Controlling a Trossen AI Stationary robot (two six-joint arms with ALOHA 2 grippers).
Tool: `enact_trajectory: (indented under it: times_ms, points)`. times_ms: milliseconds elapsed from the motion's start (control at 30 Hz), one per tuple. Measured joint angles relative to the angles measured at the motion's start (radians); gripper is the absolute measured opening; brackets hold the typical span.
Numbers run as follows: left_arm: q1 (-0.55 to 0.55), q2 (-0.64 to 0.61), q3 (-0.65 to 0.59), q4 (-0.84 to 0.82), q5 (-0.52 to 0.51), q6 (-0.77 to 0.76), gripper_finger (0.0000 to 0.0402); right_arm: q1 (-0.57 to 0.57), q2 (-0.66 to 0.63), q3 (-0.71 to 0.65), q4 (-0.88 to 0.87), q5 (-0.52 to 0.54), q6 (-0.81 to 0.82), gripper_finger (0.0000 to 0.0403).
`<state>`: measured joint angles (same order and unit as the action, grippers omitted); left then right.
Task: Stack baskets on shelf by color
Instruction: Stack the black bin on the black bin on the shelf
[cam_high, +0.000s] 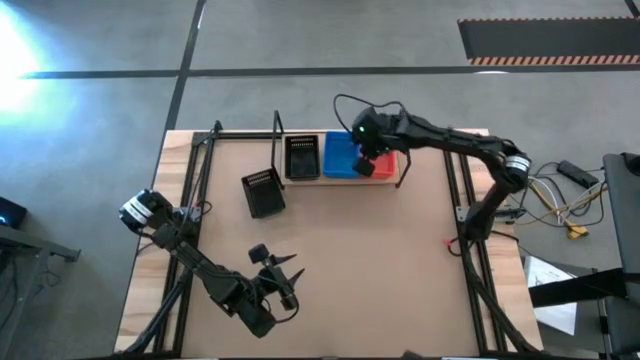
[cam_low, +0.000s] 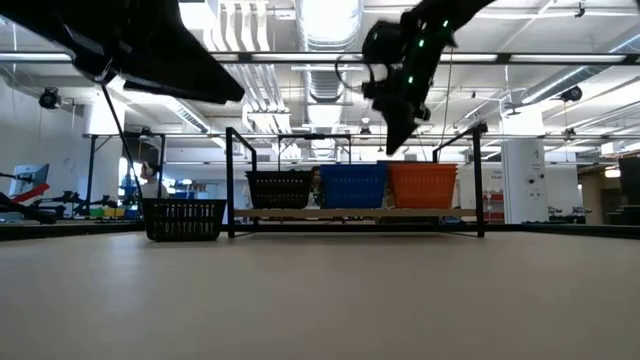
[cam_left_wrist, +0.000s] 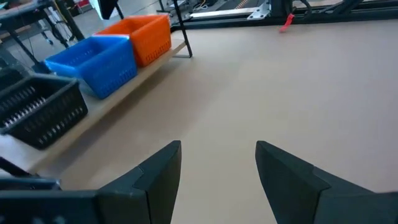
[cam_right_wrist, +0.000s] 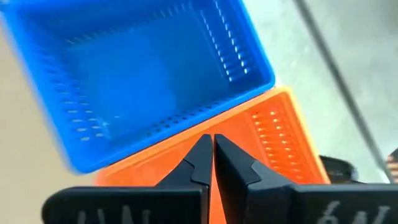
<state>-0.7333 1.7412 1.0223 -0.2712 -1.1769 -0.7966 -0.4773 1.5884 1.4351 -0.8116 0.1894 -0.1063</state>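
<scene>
Orange basket (cam_high: 385, 163) on the shelf (cam_high: 340, 179), directly beneath the right tool (cam_high: 366, 166), whose fingers press together, empty. Blue basket (cam_high: 340, 155) beside it, black basket (cam_high: 302, 157) beyond. Left tool (cam_high: 284, 278) spread, well above the counter (cam_high: 380, 270).

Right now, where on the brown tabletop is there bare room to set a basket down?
The brown tabletop is bare between the light wooden shelf and the open left gripper, and across its right half. It is crowded at the shelf: black, blue and orange-red mesh baskets fill it, the shut right gripper above them. A loose black basket sits beside it.
</scene>
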Motion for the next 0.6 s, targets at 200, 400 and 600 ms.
enact_trajectory:
  times_ms: [200,400,600]
  points:
    - [-0.001,-0.111,0.025,-0.001,-0.001,0.184,0.0191,0.212,-0.167,-0.171,0.123,0.073,0.06,0.0009]
    - [0.048,-0.299,-0.018,-0.125,0.139,0.201,0.0191,0.532,-0.323,-0.485,0.422,0.073,0.171,0.0009]
    - [0.157,-0.416,-0.113,-0.271,0.25,0.203,0.0191,0.838,-0.362,-0.751,0.751,0.175,0.257,0.0009]
